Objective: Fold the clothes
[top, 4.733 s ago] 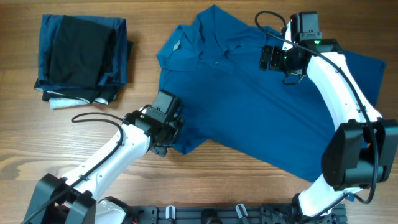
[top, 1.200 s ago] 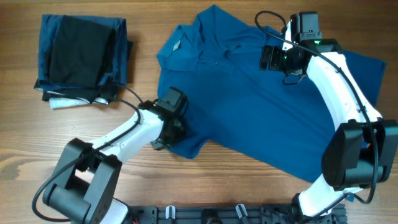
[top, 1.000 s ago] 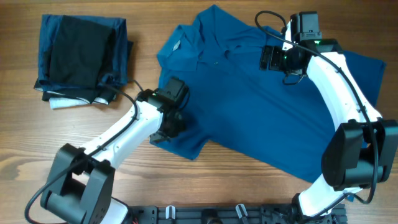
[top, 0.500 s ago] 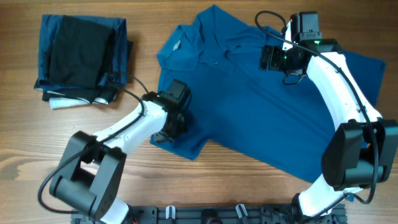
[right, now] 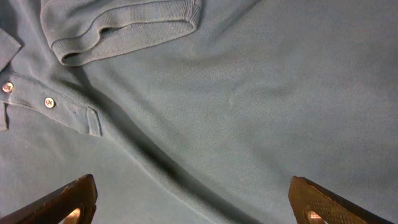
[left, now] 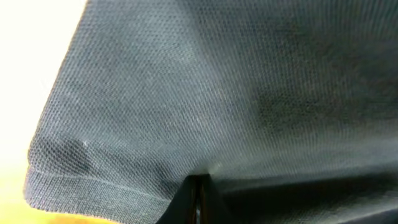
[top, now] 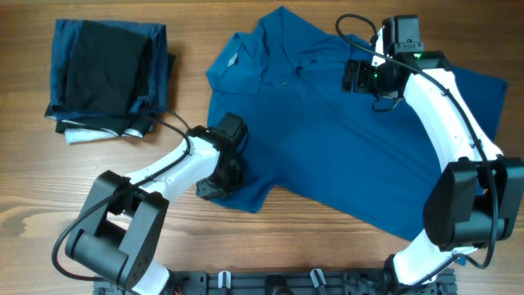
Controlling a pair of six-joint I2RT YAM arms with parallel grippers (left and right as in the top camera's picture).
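The clothes, a mid-blue polo shirt (top: pixel 327 139), lie spread over the middle and right of the wooden table, collar toward the back left. My left gripper (top: pixel 213 188) sits at the shirt's front-left edge. In the left wrist view its jaws (left: pixel 198 200) are shut with the knit fabric (left: pixel 186 93) tented up from their tips. My right gripper (top: pixel 354 78) hovers open over the chest area just right of the collar. Its fingers (right: pixel 74 199) stand wide apart above flat fabric (right: pixel 249 93), with the ribbed collar (right: pixel 124 31) and button placket (right: pixel 48 101) ahead.
A folded stack of dark navy and black garments (top: pixel 110 74) with a white edge lies at the back left. Bare wood (top: pixel 82 205) runs along the front left. A black rack (top: pixel 311 283) lines the front edge.
My left gripper has shifted slightly toward the front edge, now shut at the shirt's front-left edge, and its arm has swung. The right arm has not moved.
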